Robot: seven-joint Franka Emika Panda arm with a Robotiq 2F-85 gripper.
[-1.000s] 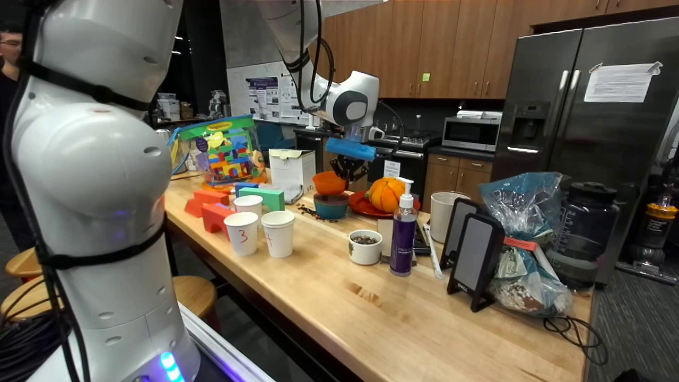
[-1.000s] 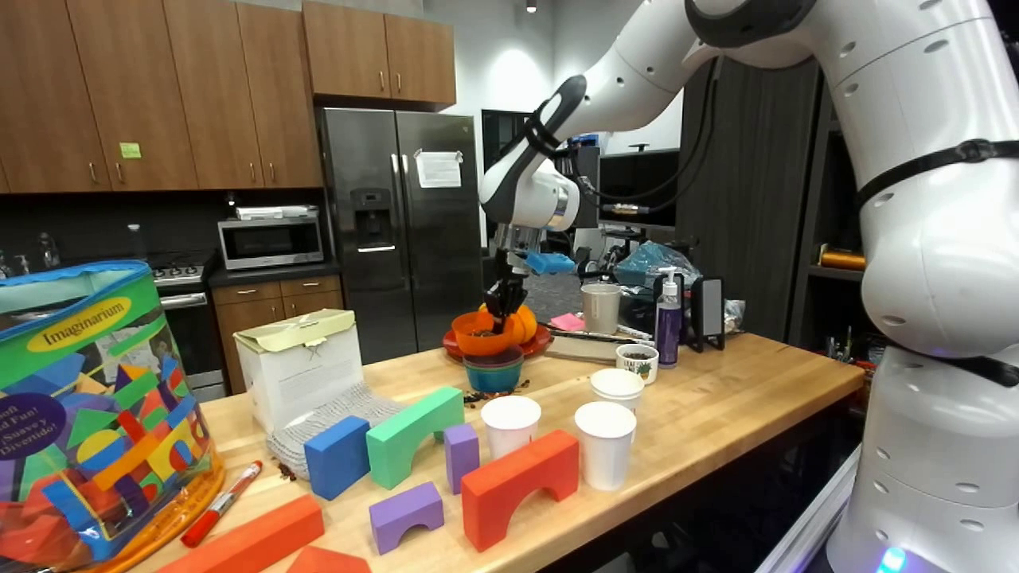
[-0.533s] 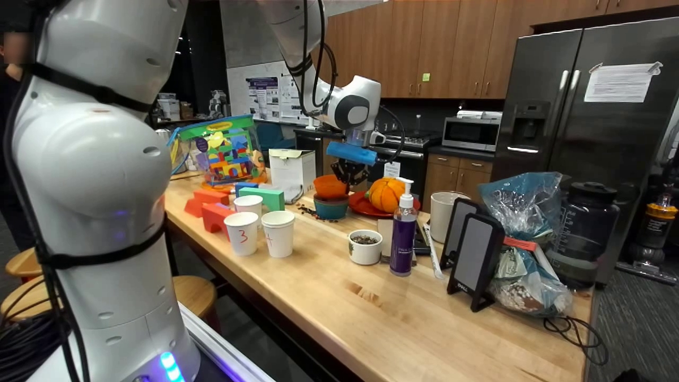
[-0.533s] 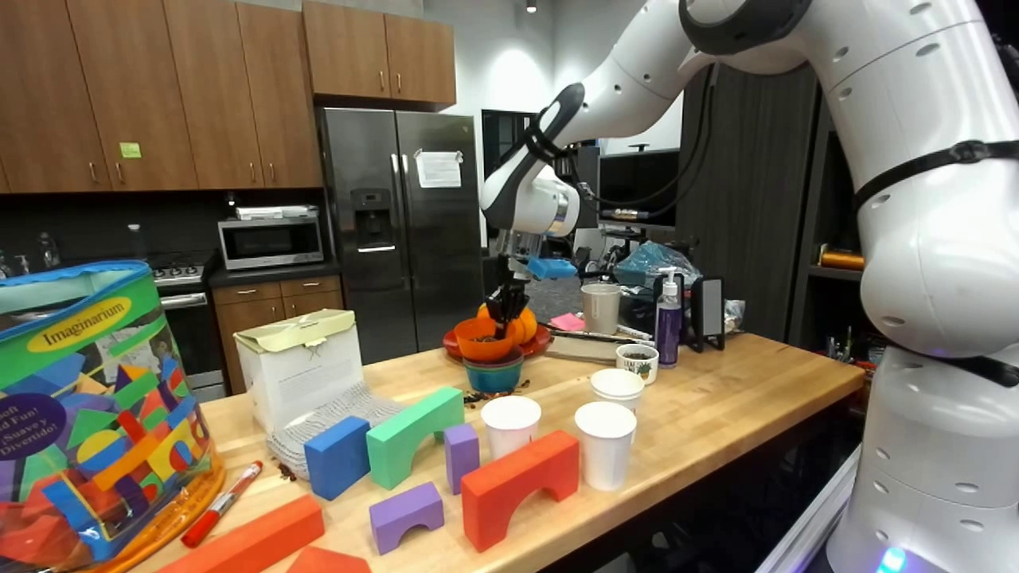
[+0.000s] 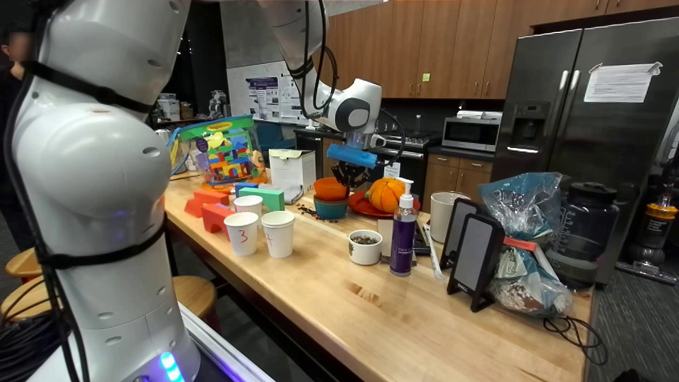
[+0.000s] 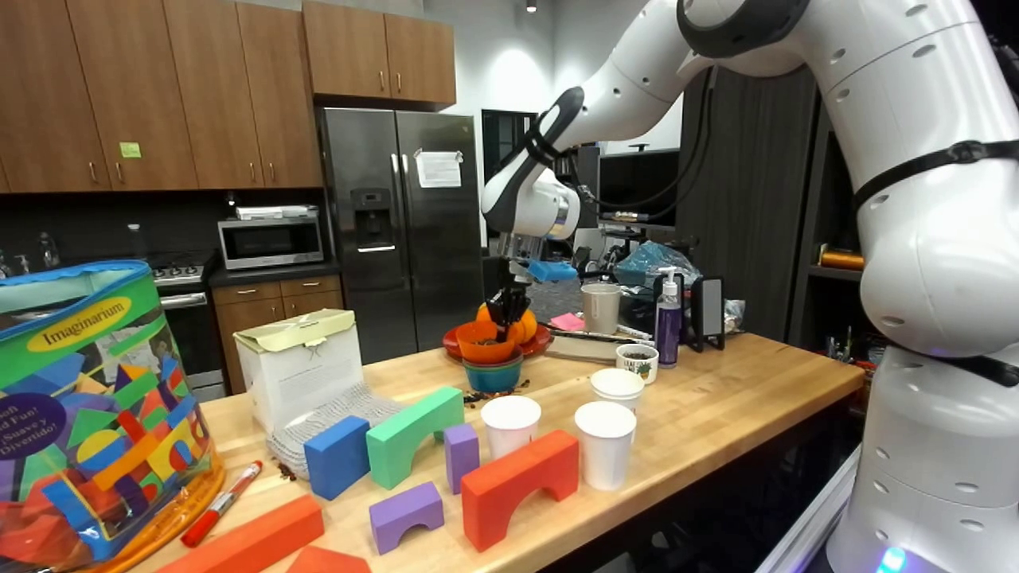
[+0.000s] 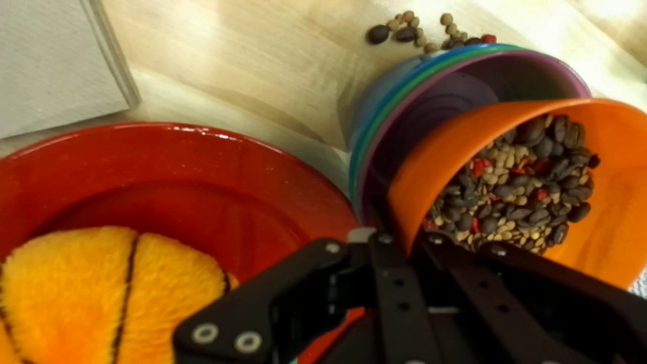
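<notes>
My gripper (image 7: 407, 242) is shut on the rim of an orange bowl (image 7: 434, 159). One finger is outside the rim and one inside; the fingertips are partly hidden. The bowl is tilted and holds dark beans, pale seeds and red bits. In both exterior views the orange bowl (image 5: 330, 188) (image 6: 482, 350) is over a stack of nested bowls (image 5: 331, 209) (image 6: 493, 376), teal outside with a purple inner one (image 7: 450, 93). I cannot tell if it touches them. A red plate (image 7: 202, 151) with an orange plush pumpkin (image 7: 81, 283) is beside the gripper.
Spilled beans (image 7: 404, 33) lie by the stack. White paper cups (image 5: 243, 233), foam blocks (image 6: 521, 485) and a white box (image 6: 302, 366) stand on the table. A small pot of seeds (image 5: 365, 246), a purple pump bottle (image 5: 403, 239) and speakers (image 5: 476, 260) stand farther along.
My gripper and the orange bowl have moved down slightly toward the bowl stack. The rest of the table looks the same.
</notes>
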